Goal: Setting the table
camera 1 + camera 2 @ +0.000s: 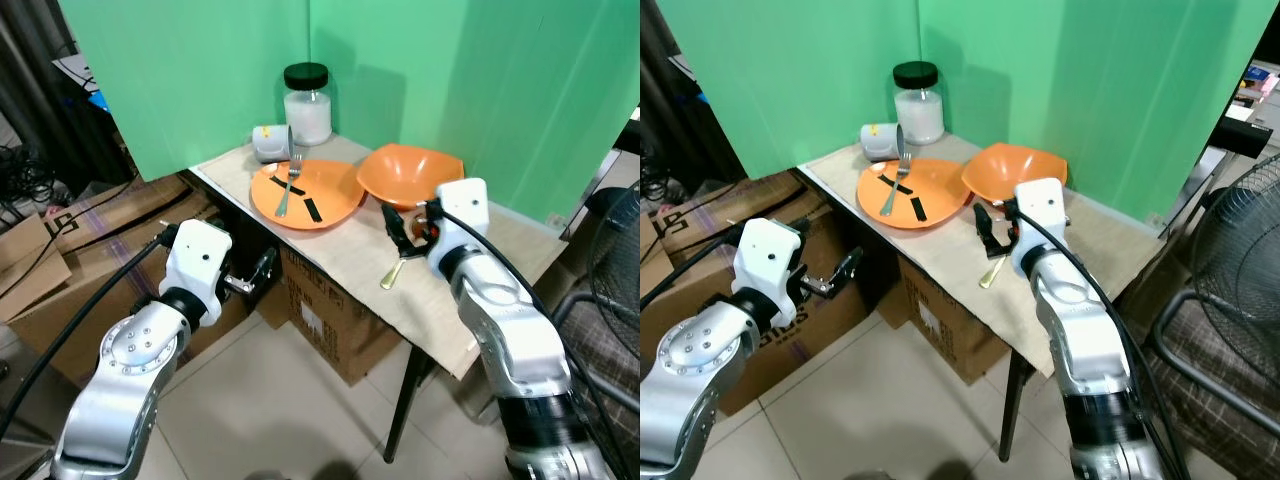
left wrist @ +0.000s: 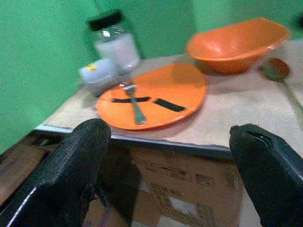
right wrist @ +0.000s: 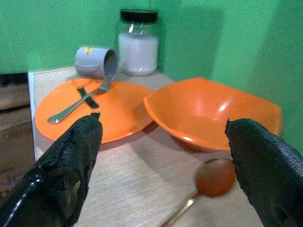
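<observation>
An orange plate [image 1: 330, 186] lies on the small table [image 1: 330, 255], with a silver fork [image 1: 289, 186] across one of two black tape strips on it. To its right stands an orange bowl [image 1: 405, 172]. A brown-gold spoon [image 3: 215, 177] lies on the cloth in front of the bowl. My right gripper [image 1: 408, 232] hovers open well above the table, its fingers [image 3: 61, 175] spread wide with nothing between them. My left gripper [image 1: 252, 275] is open, in front of the table's left edge.
A grey cup [image 1: 270, 143] lies on its side behind the plate, beside a black-lidded jar [image 1: 307, 105] of white contents. Cardboard boxes [image 1: 325, 315] sit under and left of the table. A fan [image 1: 615, 260] stands at the right. Green backdrop behind.
</observation>
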### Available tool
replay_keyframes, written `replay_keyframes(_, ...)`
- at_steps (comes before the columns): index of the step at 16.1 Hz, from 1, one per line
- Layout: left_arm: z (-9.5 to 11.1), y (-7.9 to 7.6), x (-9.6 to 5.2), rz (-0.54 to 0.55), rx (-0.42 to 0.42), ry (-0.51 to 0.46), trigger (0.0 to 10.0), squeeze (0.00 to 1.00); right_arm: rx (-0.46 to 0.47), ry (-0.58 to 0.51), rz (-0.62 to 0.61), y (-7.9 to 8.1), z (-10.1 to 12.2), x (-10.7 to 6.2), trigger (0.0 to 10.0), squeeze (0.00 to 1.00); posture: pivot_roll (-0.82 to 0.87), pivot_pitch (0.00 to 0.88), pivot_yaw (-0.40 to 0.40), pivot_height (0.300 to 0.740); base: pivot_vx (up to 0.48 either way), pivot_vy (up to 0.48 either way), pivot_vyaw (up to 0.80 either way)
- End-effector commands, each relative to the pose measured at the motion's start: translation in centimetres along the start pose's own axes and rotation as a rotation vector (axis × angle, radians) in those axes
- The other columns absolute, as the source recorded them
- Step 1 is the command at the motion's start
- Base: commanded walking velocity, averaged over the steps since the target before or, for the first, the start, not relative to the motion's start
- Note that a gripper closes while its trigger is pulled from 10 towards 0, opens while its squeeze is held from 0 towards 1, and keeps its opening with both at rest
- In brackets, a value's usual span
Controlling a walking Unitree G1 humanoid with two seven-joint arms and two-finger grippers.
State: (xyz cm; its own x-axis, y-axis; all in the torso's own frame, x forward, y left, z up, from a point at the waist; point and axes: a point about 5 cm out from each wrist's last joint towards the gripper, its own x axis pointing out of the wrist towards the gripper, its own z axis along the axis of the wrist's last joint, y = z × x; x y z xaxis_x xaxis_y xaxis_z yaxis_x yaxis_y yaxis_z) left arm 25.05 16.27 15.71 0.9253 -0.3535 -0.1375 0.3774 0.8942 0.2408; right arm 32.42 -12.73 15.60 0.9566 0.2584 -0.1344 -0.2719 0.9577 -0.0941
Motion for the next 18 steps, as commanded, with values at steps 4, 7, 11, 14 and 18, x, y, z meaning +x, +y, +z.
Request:
replay_keyframes(4, 0.0, -1.1, -0.4, -0.207, -0.034, 0.013, 10.0, 0.00, -0.281, 0.041, 0.118, 0.9, 0.7, 4.4, 10.0, 1.00, 0.09, 0.000, 0.087, 0.740, 0.000, 0.000, 0.00)
replay_keyframes(7, 0.4, -1.4, -0.4, -0.318, -0.030, 0.008, 10.0, 0.00, -0.522, 0.120, 0.260, 1.9, 0.5, 6.1, 10.0, 1.00, 0.10, 0.000, 0.087, 0.740, 0.000, 0.000, 0.00)
replay_keyframes(11, 0.3, -1.1, -0.7, -0.332, -0.019, 0.027, 10.0, 0.00, -0.636, 0.151, 0.173, 1.5, 1.6, 7.8, 10.0, 0.00, 0.10, 0.000, 0.087, 0.740, 0.000, 0.000, 0.00)
replay_keyframes(14, 0.2, -1.2, -0.9, -0.343, -0.015, 0.039, 10.0, 0.00, -0.706, 0.192, 0.129, 1.9, 1.3, 8.3, 10.0, 0.00, 0.11, 0.000, 0.086, 0.740, 0.000, 0.000, 0.00)
replay_keyframes(18, 0.3, -1.3, -1.0, -0.351, 0.000, 0.048, 10.0, 0.00, -0.858, 0.236, 0.101, 2.7, 0.1, 8.3, 9.1, 0.00, 0.14, 0.000, 0.077, 0.740, 0.000, 0.000, 0.00)
